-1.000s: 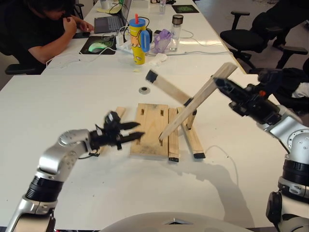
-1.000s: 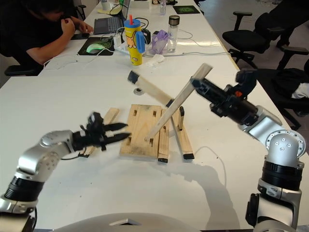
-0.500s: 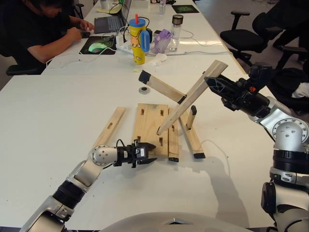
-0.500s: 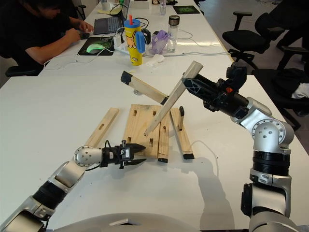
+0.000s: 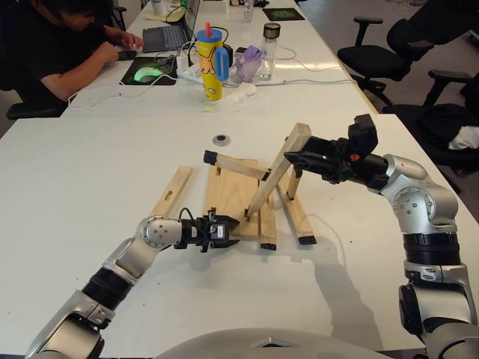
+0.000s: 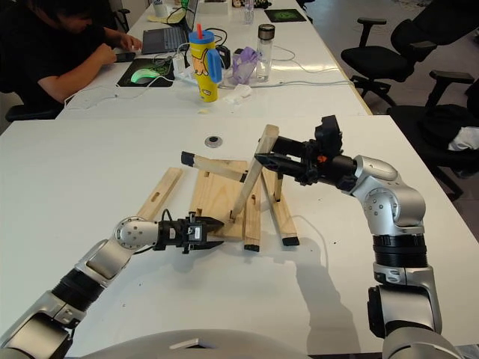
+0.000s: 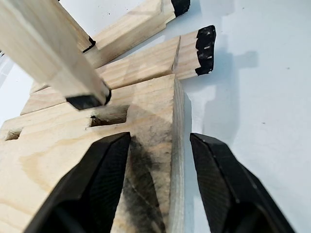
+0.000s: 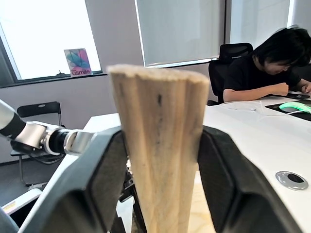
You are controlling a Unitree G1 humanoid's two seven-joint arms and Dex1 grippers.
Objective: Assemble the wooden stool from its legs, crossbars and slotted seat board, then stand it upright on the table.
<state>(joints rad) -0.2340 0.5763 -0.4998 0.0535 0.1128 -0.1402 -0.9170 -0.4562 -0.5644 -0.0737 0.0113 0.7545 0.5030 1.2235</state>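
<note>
The left end effector (image 5: pixel 228 231) lies low on the surface (image 5: pixel 97 164), its fingers (image 7: pixel 104 170) spread narrowly to either side of the near corner of the slotted seat board (image 5: pixel 228 202), which lies flat. Just beyond its tips, a tilted leg (image 5: pixel 266 187) has its lower end at a slot in the board. The right end effector (image 5: pixel 292 158) clamps this leg near its top. A black-capped bar (image 5: pixel 236 164) juts from the leg's side, raised. Two more legs (image 5: pixel 298 217) lie beside the board under the right end effector, and a slotted leg (image 5: pixel 171 193) lies outboard of the left one.
</note>
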